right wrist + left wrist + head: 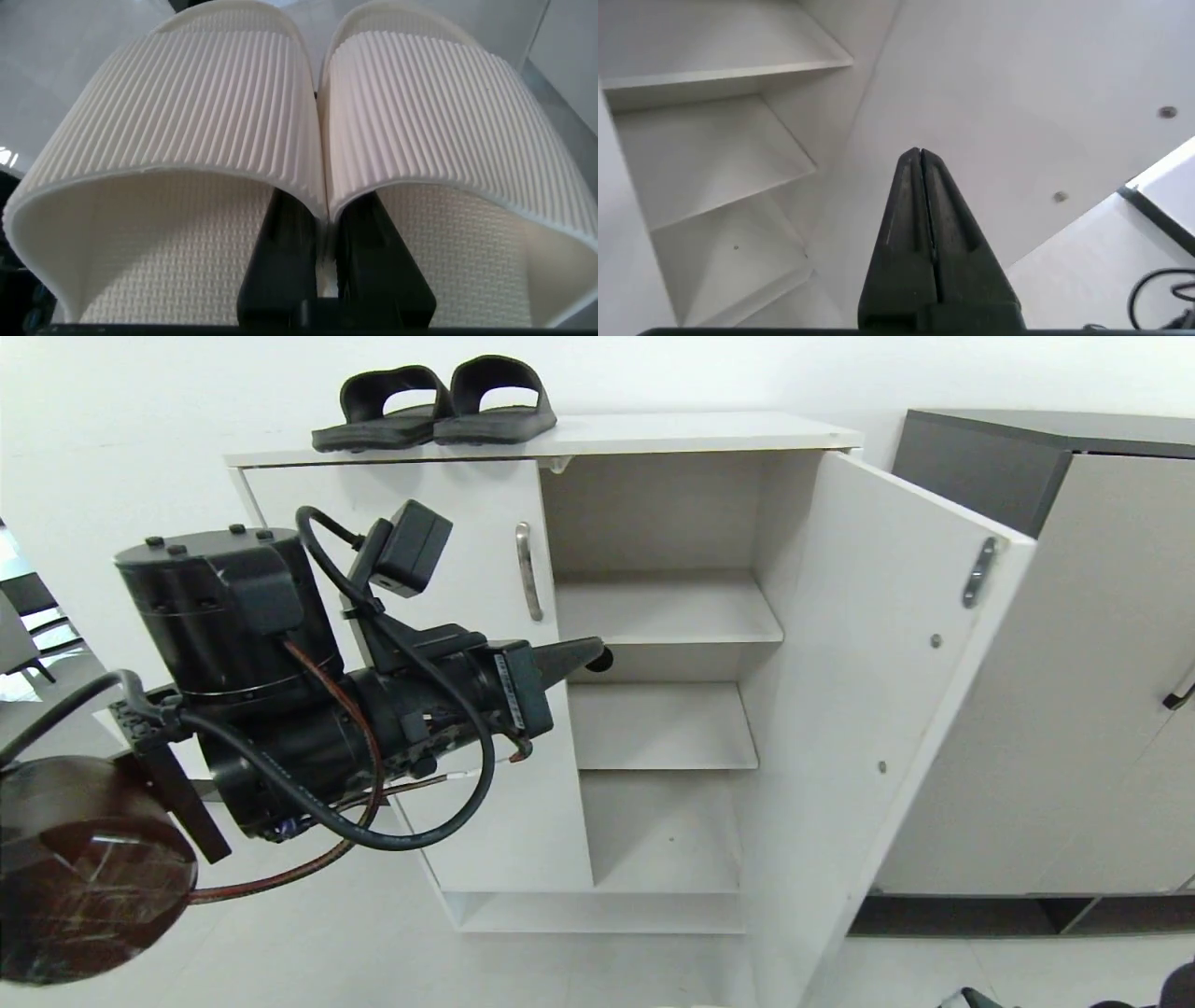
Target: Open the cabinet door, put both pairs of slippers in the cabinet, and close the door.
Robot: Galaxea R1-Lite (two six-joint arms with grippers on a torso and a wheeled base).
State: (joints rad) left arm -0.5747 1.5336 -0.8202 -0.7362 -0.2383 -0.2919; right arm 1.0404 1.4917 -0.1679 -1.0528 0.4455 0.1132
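Item one, the cabinet (653, 434): white, centre of the head frame, with its right-hand door (868, 663) swung wide toward the right of the frame. I count the opening step as not yet done. Item two, the shelves (667, 611): three bare levels stacked in the centre of the frame, nothing stored on them. Item three, the black slippers (434, 406): one pair, side by side on the cabinet top at upper centre-left, untouched. Item four, the cream slippers (234, 103): one ribbed pair, held by my right gripper (325, 252). One finger sits under each strap and the adjoining inner sides are pinched between them. Item five, the left gripper (588, 660): centre-left of the head frame, in front of the closed left leaf (467, 523) and just below its handle (528, 571). Its fingers are pressed flat together on nothing, and its tip points at the open bay. Step in hand, as I judge it: pushing the right-hand door wider open with the closed left gripper. The next move calls for carrying the cream pair into the open bay and onto a shelf. The left arm must be clear of the opening, and the slippers kept level so neither slides off the pinch.
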